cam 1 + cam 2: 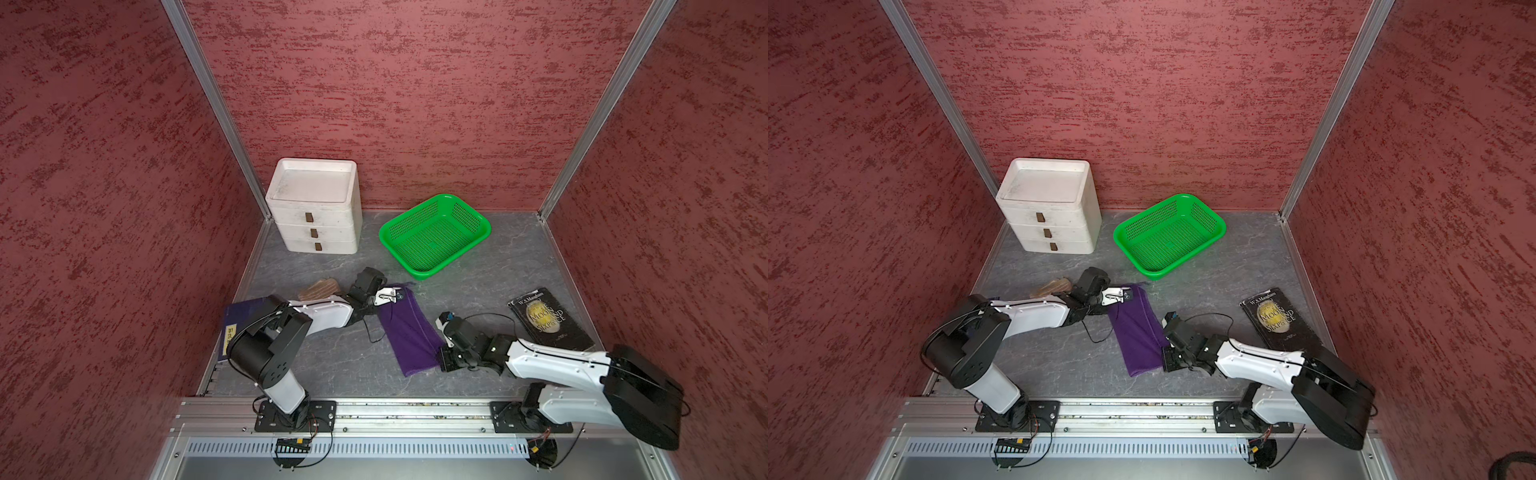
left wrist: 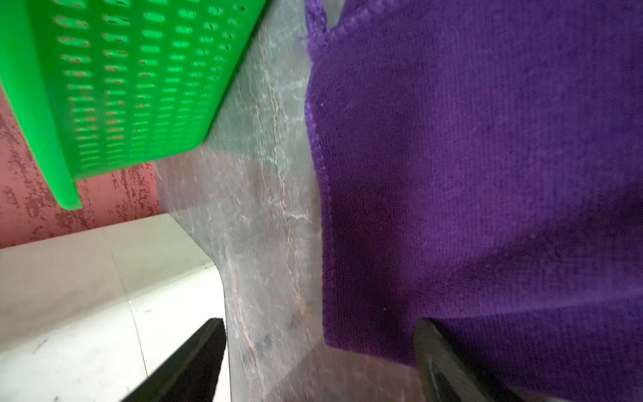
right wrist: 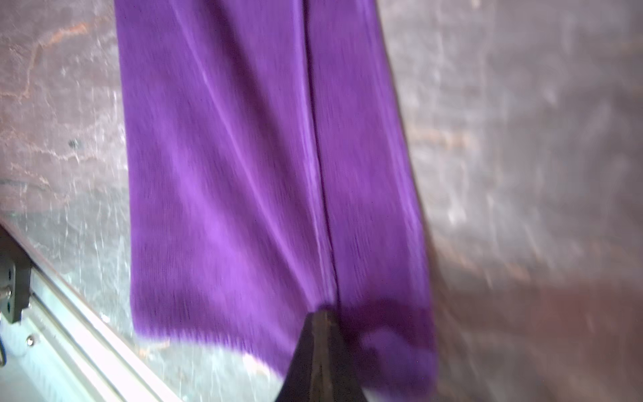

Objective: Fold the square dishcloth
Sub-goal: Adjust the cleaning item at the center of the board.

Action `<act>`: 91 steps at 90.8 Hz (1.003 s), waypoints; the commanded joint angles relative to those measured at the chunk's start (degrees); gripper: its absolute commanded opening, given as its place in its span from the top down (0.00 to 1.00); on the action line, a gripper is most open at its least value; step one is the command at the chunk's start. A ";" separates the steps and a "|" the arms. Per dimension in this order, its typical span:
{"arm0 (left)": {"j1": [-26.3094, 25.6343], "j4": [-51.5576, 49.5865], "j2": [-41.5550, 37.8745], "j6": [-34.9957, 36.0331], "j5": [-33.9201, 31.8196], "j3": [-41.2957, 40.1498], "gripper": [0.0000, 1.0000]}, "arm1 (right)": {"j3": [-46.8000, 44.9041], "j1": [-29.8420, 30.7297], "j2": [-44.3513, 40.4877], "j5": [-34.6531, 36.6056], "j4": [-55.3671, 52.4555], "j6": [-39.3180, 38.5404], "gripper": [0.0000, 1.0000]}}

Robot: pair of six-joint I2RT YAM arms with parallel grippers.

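Observation:
The purple dishcloth (image 1: 409,332) (image 1: 1138,332) lies on the grey table as a long, narrow folded strip. My left gripper (image 1: 395,295) (image 1: 1125,296) (image 2: 319,329) hovers open at the strip's far end. One of its fingers (image 2: 438,355) is over the cloth (image 2: 487,174), the other over bare table. My right gripper (image 1: 445,358) (image 1: 1169,357) (image 3: 322,313) sits at the strip's near right edge, jaws pressed together on the fabric. A crease in the cloth (image 3: 226,174) runs straight out from its tip.
A white three-drawer box (image 1: 313,208) stands at the back left, a green perforated basket (image 1: 434,237) beside it. A black book (image 1: 548,320) lies to the right. A purple notebook (image 1: 232,328) and a brown object (image 1: 318,289) lie by the left arm.

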 commanded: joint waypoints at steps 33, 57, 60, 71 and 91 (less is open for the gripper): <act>-1.32 -31.38 -19.42 -6.69 16.32 0.58 0.09 | 18.84 -9.84 6.32 -9.57 -1.84 -10.65 0.87; -14.84 -48.02 -28.06 -11.81 25.96 -0.09 0.17 | 29.02 -12.90 30.52 -12.21 11.44 -11.94 0.86; -16.68 -47.74 -27.94 -12.52 27.40 -0.39 0.19 | 29.10 -13.33 32.00 -11.23 12.82 -11.41 0.86; -22.31 -43.78 -26.51 -12.88 31.66 -2.47 0.23 | 26.86 -15.46 36.12 -8.97 18.58 -7.56 0.87; -27.36 -38.82 -18.19 -11.63 29.83 -1.97 0.23 | 19.35 -17.45 32.81 -5.58 20.00 -4.31 0.92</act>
